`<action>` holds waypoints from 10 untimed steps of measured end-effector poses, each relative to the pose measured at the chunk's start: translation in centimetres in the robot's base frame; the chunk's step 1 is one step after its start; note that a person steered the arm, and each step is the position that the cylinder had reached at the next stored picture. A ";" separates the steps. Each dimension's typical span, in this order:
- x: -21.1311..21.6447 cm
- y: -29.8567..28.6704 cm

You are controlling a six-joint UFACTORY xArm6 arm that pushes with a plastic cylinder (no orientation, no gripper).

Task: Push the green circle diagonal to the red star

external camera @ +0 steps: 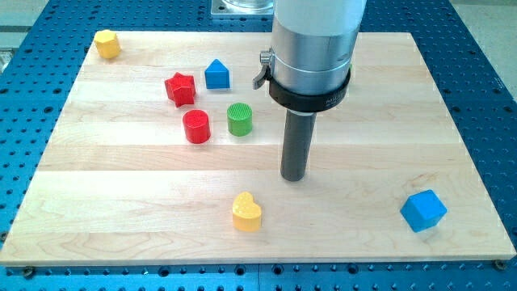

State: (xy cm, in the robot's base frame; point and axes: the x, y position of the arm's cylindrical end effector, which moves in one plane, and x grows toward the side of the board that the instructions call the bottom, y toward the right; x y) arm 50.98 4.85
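Observation:
The green circle [240, 119] stands on the wooden board, right of the red circle [196, 127] and below the blue house-shaped block [216, 74]. The red star [180, 88] lies up and to the left of the green circle, just above the red circle. My tip [293, 178] rests on the board to the lower right of the green circle, apart from it and touching no block.
A yellow heart [247, 212] lies near the board's bottom edge, lower left of my tip. A blue cube [423, 210] sits at the lower right. A yellow block [107, 44] sits at the top left corner. The arm's grey body [313, 48] hangs over the board's top middle.

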 end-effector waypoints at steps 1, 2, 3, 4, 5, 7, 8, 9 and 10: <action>-0.3 0.1; -6.9 -1.4; -9.7 -6.8; -10.4 -10.7; -10.0 -11.1; -6.5 -22.1; -4.1 -21.5; -4.5 -14.8; -4.2 -10.1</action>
State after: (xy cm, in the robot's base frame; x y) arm 46.75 -5.28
